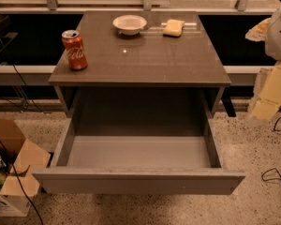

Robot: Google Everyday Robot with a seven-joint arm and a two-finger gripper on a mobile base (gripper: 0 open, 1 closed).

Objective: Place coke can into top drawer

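Drawer open, can untouched: 0 of 2 moves made.

The cabinet point(140, 55) stands square before me. Its top drawer point(138, 151) is already pulled well out, with nothing on its grey floor, so the way in is ready. My gripper point(270, 93) hangs off the cabinet's right side, near the edge of view, with no can in it; it is open. A white bowl point(129, 24) sits at the back of the top. The coke can point(74, 49) stands upright at the front left corner of the top, well apart from my gripper. A yellow sponge point(173, 27) lies beside the bowl. By my judgement 2 moves remain: grasp the can, then lower it into the drawer.
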